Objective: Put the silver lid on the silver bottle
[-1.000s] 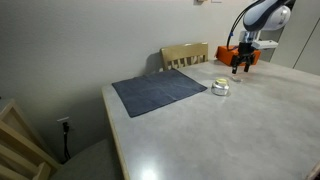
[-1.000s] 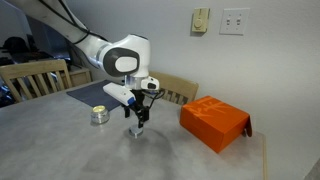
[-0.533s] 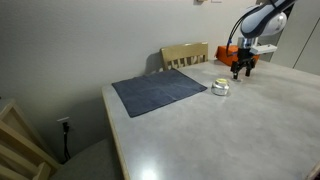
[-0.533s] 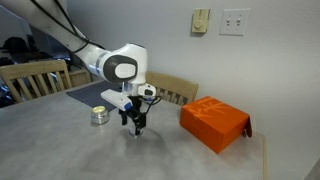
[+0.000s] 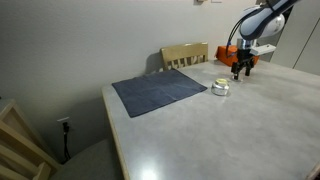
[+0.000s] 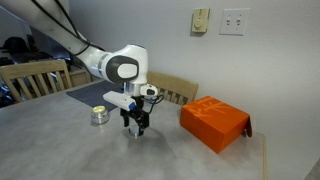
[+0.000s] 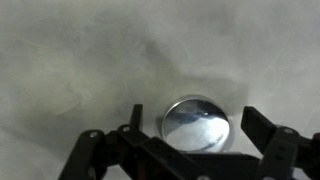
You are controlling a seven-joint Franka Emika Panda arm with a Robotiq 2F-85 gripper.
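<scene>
The silver bottle (image 5: 221, 87) (image 6: 100, 115) is a small squat shiny container with a pale top, standing on the grey table. The silver lid (image 7: 196, 123) is a round shiny disc lying flat on the table; it shows in the wrist view, between the two fingers. My gripper (image 7: 196, 128) (image 6: 137, 126) (image 5: 240, 71) is open, low over the table, with a finger on each side of the lid and a gap to each. In the second exterior view the lid shows between the fingers. The bottle stands a short way from the gripper.
An orange box (image 6: 214, 122) (image 5: 232, 51) lies on the table beyond the gripper. A dark grey cloth mat (image 5: 159, 91) lies flat on the table. A wooden chair (image 5: 185, 54) stands at the table's far edge, another (image 6: 35, 78) at the side.
The gripper has come down and shifted a little toward the bottle over the last second; in the last half second it barely moved. The bottle has not moved.
</scene>
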